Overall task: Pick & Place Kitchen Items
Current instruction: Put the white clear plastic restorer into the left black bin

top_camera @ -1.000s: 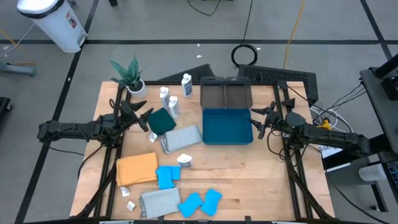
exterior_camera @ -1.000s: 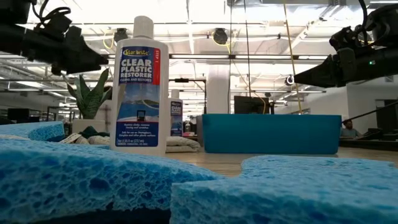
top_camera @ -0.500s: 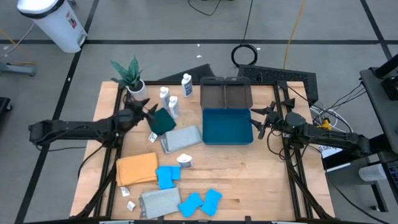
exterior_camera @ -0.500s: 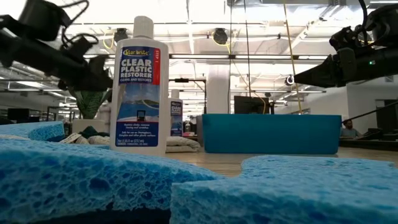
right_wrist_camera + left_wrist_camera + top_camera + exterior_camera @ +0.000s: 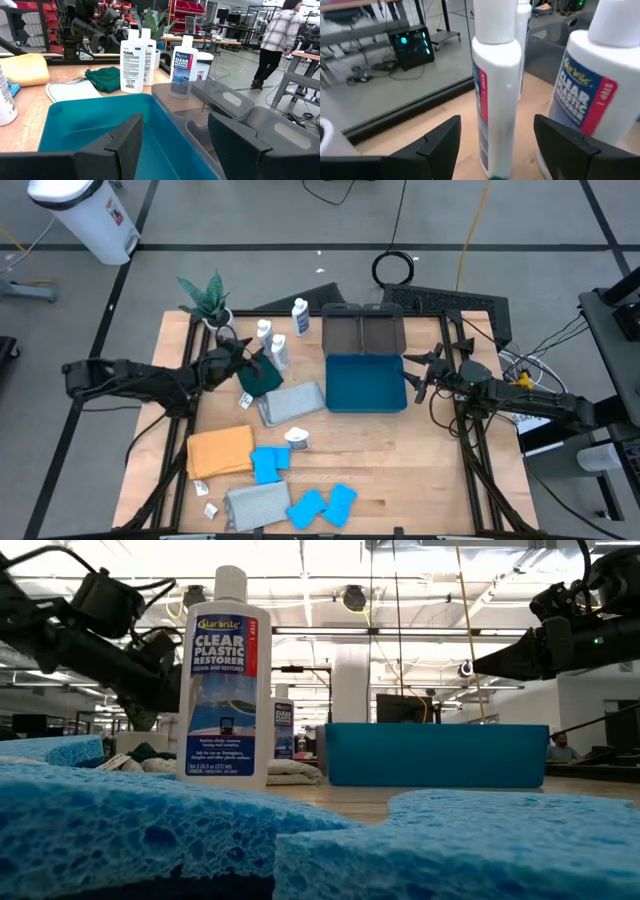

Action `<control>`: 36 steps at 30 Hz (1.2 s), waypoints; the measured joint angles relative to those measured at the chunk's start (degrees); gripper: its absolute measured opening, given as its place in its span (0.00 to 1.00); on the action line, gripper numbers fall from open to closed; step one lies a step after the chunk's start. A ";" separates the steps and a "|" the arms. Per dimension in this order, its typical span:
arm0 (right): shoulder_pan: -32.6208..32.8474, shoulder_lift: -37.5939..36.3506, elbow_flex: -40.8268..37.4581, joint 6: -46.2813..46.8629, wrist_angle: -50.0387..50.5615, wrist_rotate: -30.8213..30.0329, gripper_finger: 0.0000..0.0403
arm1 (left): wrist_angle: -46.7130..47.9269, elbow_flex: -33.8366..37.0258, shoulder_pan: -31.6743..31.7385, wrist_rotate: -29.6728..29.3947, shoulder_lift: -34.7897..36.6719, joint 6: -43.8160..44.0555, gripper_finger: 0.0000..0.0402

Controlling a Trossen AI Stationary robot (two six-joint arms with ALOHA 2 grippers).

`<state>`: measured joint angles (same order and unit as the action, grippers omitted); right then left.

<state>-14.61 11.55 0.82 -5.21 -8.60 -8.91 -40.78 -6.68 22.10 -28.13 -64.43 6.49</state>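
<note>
Left wrist view shows your left tool [image 5: 495,145] spread wide with a Clear Plastic Restorer bottle [image 5: 496,80] between its fingers, ungripped, near the tabletop's [image 5: 400,470] far-left corner; your right tool [image 5: 414,376] waits open beside the blue bin [image 5: 365,384].

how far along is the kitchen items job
Nothing looks done: the blue bin is empty, and bottles, sponges and cloths lie on the table. In hand: the left claw, open, lines up on a white bottle. The right claw waits, open, beside the bin.

Upright bottles [image 5: 271,342], scattered sponges [image 5: 268,463], cloths [image 5: 220,450]
</note>
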 joint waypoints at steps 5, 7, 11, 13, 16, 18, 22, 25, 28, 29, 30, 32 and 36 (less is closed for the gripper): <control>-0.01 -0.02 -0.01 0.00 -0.03 0.00 0.53 | -11.10 -0.03 0.18 -0.36 -7.79 -6.19 0.64; -0.01 -0.02 -0.02 0.00 -0.04 0.00 0.53 | -14.41 -0.04 0.89 -0.26 -10.57 -6.76 0.64; -0.02 0.00 -0.01 0.00 -0.04 0.00 0.53 | -17.53 -0.81 2.62 0.55 -15.14 -5.33 0.64; -0.01 -0.01 0.00 0.00 -0.04 0.00 0.53 | -17.42 -1.58 3.37 0.58 -16.91 -4.87 0.64; -0.01 -0.02 0.00 0.00 -0.04 0.00 0.53 | -17.44 -3.52 4.12 1.18 -19.35 -4.86 0.64; 0.00 0.00 0.00 0.00 -0.04 0.00 0.53 | -17.40 -5.10 4.76 2.59 -20.80 -4.71 0.64; -0.01 -0.01 -0.01 0.00 -0.04 0.00 0.53 | -17.35 -7.89 5.61 3.19 -23.93 -4.73 0.64; -0.02 0.00 -0.01 0.00 -0.04 0.00 0.53 | -17.30 -8.58 6.16 3.03 -25.09 -4.73 0.62; -0.02 -0.01 -0.02 0.00 -0.04 0.00 0.53 | -17.22 -8.58 6.39 2.87 -25.13 -4.73 0.53; -0.01 -0.01 -0.01 0.00 -0.04 0.00 0.53 | -17.22 -8.58 6.39 2.85 -25.07 -4.76 0.48; -0.01 -0.01 -0.01 0.00 -0.04 0.00 0.53 | -17.09 -8.58 6.37 2.87 -24.75 -4.84 0.42; 0.00 -0.02 -0.02 0.00 -0.04 0.00 0.53 | -16.78 -8.56 6.16 2.83 -23.68 -5.31 0.30; -0.01 -0.01 -0.01 0.00 -0.05 0.00 0.53 | -15.34 -8.54 5.02 2.74 -18.76 -7.68 0.21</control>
<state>-14.62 11.54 0.81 -5.21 -8.65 -8.91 -56.11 -15.22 27.12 -25.39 -83.18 -1.18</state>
